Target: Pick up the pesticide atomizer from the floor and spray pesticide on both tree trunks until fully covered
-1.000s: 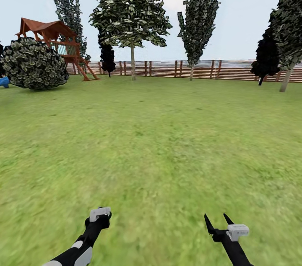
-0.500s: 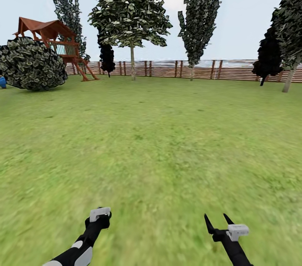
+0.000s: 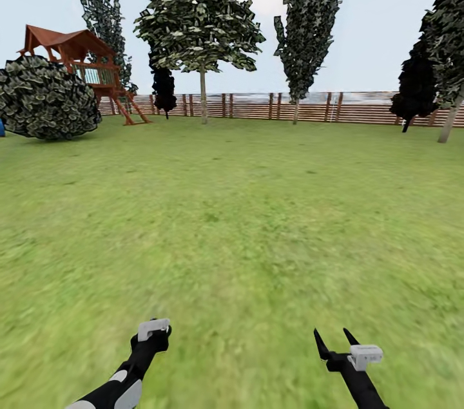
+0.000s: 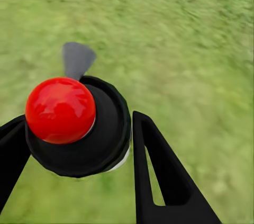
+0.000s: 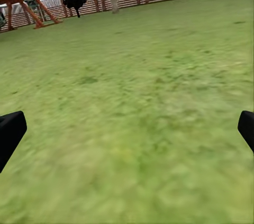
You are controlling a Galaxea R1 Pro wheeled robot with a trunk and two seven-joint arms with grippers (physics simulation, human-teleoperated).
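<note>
**Left gripper carrying the spray bottle over open lawn**

Your left gripper [image 3: 153, 332] is clamping the pesticide atomizer [image 4: 100, 139]. In the left wrist view its two black fingers [image 4: 159, 171] are sitting on either side of the round black bottle body. A glossy red ball [image 4: 61, 110] is showing on the end of the bottle facing the camera, and a grey tab [image 4: 78, 59] is sticking out beyond the bottle. A thin pale sliver is peeking out at the bottle's edge next to one finger, but no writing can be read on it.

Your right gripper [image 3: 332, 335] is hanging with its fingers spread wide and nothing between them. In the right wrist view only its dark fingertips [image 5: 9, 131] are poking in at the edges.

Blurry green grass [image 3: 245, 216] is lying under and ahead of both grippers. Well ahead of them, a brown slat fence [image 3: 258, 106] is crossing the view. Two trees are standing in front of it, with pale trunks [image 3: 203, 96] and [image 3: 295, 109]. Another pale trunk [image 3: 448, 122] is leaning far ahead of the right gripper and off to its right. Far ahead of the left gripper and off to its left, a round bush [image 3: 45, 100] is sitting beside a red-brown wooden play tower [image 3: 77, 51].
</note>
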